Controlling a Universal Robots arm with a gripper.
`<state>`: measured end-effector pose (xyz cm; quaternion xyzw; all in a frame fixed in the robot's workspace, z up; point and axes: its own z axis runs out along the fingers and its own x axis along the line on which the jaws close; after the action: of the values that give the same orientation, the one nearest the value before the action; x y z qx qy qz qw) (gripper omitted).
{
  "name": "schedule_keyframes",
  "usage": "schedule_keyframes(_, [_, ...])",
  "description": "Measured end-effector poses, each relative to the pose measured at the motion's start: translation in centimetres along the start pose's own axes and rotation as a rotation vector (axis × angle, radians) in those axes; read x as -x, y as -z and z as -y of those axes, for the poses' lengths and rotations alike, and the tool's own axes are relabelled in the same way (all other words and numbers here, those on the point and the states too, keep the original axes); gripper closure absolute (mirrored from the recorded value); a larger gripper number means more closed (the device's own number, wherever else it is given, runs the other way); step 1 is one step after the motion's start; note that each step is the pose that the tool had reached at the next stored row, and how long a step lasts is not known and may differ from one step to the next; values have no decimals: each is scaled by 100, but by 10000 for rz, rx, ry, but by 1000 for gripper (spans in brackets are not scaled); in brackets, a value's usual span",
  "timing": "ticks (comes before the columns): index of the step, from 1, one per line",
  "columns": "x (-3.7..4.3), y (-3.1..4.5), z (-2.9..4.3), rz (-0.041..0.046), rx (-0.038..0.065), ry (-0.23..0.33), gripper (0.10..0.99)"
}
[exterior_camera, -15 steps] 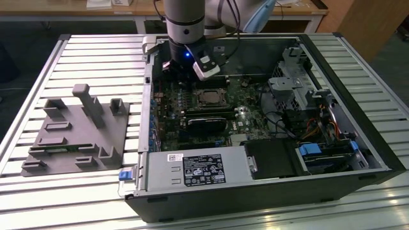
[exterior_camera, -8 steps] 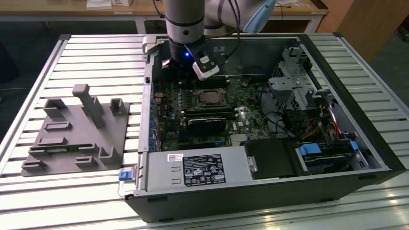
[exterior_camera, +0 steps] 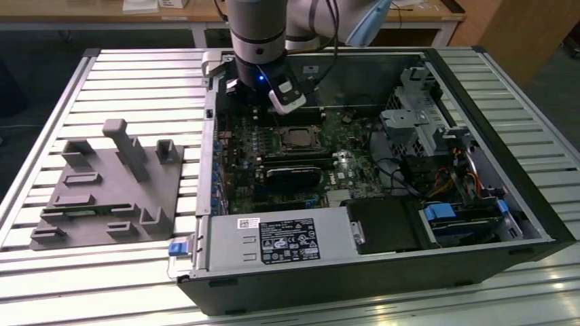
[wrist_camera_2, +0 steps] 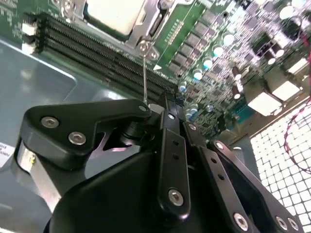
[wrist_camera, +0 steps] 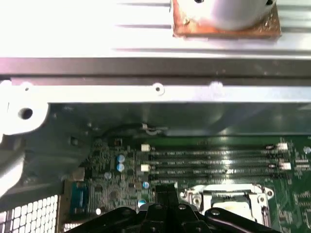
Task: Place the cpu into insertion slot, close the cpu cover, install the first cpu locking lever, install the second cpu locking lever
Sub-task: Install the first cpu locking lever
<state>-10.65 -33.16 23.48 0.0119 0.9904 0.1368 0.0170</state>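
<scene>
The cpu (exterior_camera: 295,138) lies in the insertion slot (exterior_camera: 279,130) on the motherboard, its pale face (wrist_camera_2: 114,12) showing. The silver cpu cover (wrist_camera_2: 148,26) lies flat around it, and its frame (wrist_camera: 194,199) also appears in the first wrist view. A thin metal locking lever (wrist_camera_2: 144,73) rises from the socket's corner to my gripper (wrist_camera_2: 158,104). The black fingers (wrist_camera: 165,194) stand together, shut, over the memory slots just behind the socket. The lever's end is not clamped. In the exterior view the gripper (exterior_camera: 267,112) hangs low inside the case.
The open computer case (exterior_camera: 507,176) lies on a slatted table. Long black memory slots (wrist_camera: 214,162) run beside the socket, and a silver box with a black label sits at the case's near side. A grey fixture plate (exterior_camera: 109,190) stands at the exterior view's left.
</scene>
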Motion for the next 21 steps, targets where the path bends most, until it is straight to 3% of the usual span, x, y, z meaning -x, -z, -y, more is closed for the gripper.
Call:
schedule_keyframes(2, [-2, 0, 0, -1, 111, -3, 980])
schedule_keyframes(8, [32, -2, -1, -3, 123, -4, 980])
schedule_keyframes(21, [347, -21, -18, -2, 61, -1, 980])
